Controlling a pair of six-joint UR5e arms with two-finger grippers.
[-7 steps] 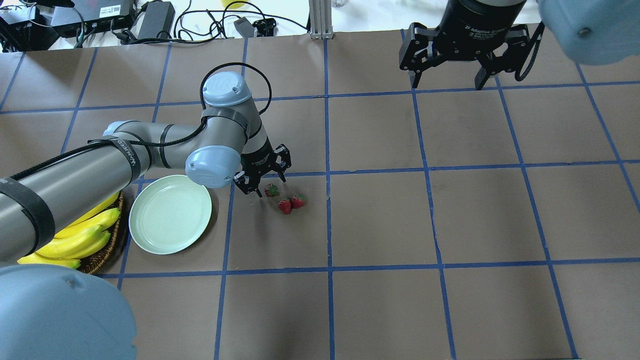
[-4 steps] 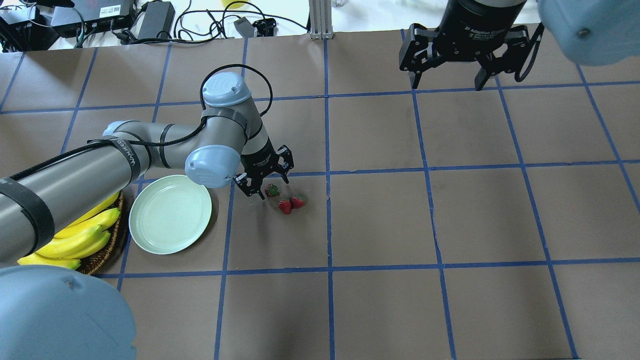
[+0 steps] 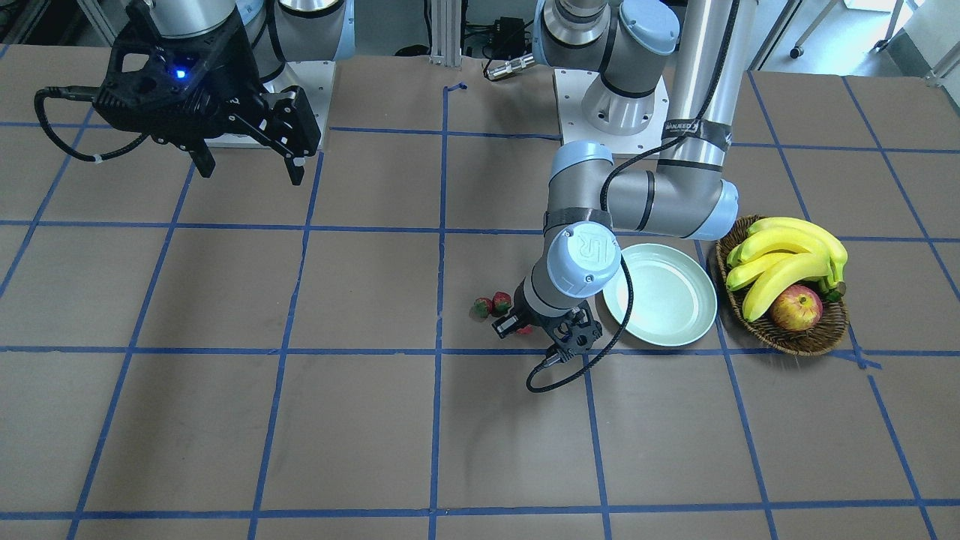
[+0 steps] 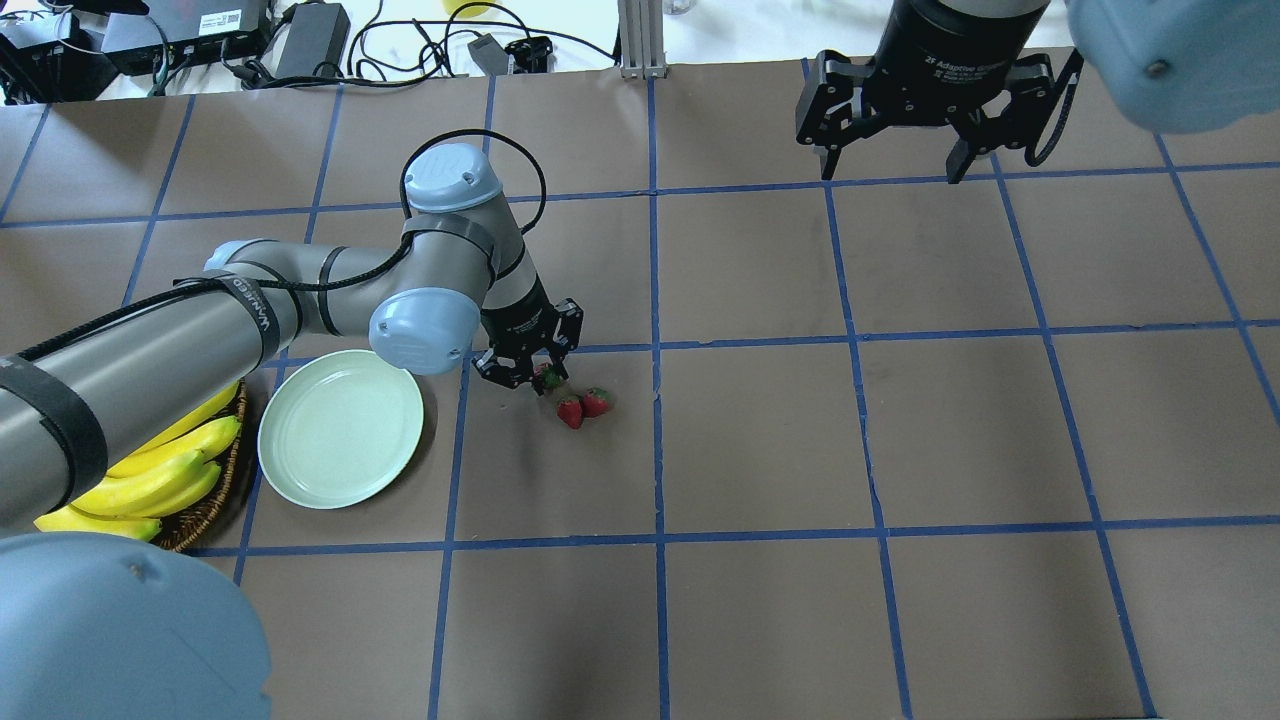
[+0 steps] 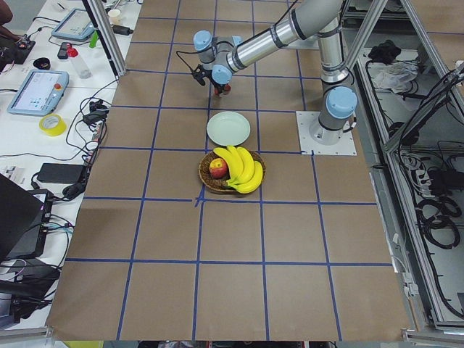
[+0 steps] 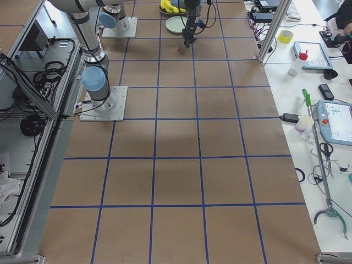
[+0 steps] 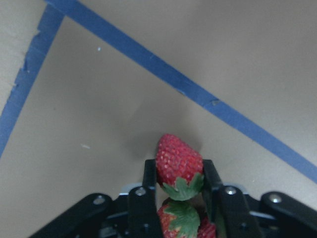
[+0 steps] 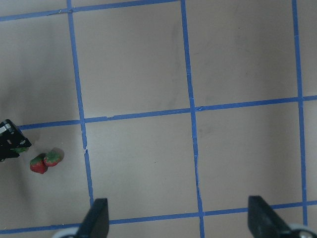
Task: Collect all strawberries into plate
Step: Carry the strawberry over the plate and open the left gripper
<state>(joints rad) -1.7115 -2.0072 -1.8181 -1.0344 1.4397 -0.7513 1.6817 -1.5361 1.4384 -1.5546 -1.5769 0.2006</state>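
Left gripper [image 7: 179,167] seems clamped on one strawberry [image 7: 178,157], tip pointing ahead; the plate [image 4: 340,430] lies left of it in the overhead frame (right gripper [image 4: 893,168] gapes, far off).

Bright even light; shadows soft, faint; overhead view's top edge blown white; left wrist close-up slightly soft

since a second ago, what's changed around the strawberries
The left gripper shifted over the nearest strawberry and closed on it. The other two strawberries, the mint-green plate and the open right gripper stayed put.
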